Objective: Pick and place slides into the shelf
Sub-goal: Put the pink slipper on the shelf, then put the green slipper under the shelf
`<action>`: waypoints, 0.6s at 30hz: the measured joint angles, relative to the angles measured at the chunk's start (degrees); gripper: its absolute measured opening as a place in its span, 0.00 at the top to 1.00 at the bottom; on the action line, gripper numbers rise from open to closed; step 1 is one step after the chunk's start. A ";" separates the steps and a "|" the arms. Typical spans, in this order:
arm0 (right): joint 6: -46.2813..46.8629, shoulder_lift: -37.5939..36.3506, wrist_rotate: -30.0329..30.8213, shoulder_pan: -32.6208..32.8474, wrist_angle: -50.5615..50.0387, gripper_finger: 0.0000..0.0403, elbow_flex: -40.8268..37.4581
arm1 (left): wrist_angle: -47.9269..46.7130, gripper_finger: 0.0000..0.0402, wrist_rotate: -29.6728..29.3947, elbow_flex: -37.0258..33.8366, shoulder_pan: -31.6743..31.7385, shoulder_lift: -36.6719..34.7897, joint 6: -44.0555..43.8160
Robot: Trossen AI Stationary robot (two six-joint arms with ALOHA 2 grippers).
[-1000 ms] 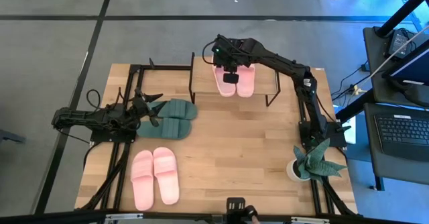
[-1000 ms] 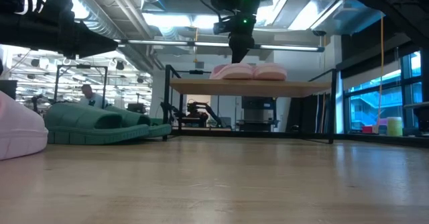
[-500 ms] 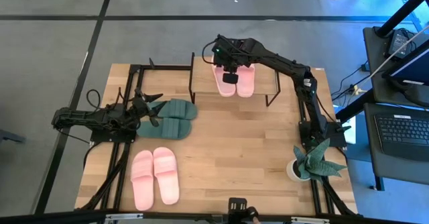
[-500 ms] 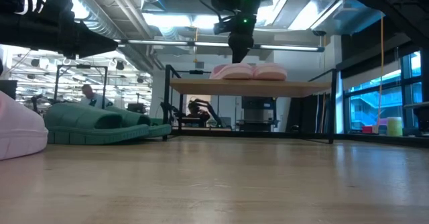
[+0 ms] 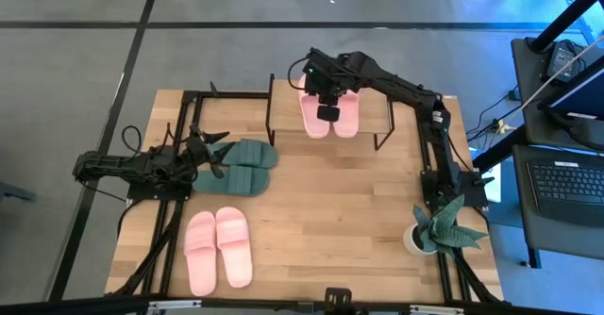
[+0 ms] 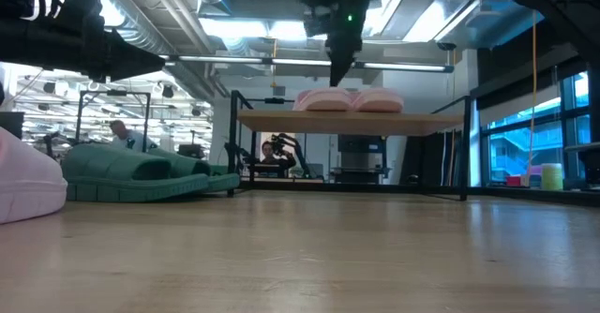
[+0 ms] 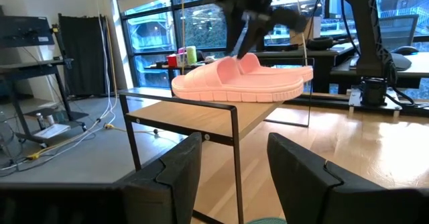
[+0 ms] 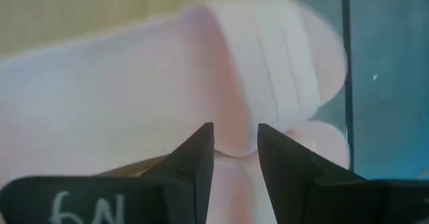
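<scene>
Jaws on the left gripper (image 5: 209, 155) stood parted with nothing between them, at the table's (image 5: 321, 202) left side, just beside one dark green pair of slides (image 5: 236, 167). One light pink pair (image 5: 218, 249) lay near the table's front-left. At the back, the shelf (image 5: 377, 117) carried a second light pink pair (image 5: 330, 112) on its top board. The right gripper (image 5: 326, 109) hung just above that pair, fingers (image 8: 194, 160) closed on the strap of one slide. Total: three pairs, six slides.
</scene>
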 joint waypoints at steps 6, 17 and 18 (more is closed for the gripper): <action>0.79 -7.06 0.31 1.99 0.59 0.71 0.00 | 0.01 0.59 0.01 -0.01 0.00 0.00 -0.01; 10.59 -21.29 0.19 15.60 -5.75 0.71 -0.02 | -0.01 0.59 0.02 0.00 0.00 0.00 -4.23; 11.99 -22.55 0.13 17.53 -6.41 0.71 -0.11 | -0.01 0.59 0.01 -0.02 0.01 -0.01 -4.42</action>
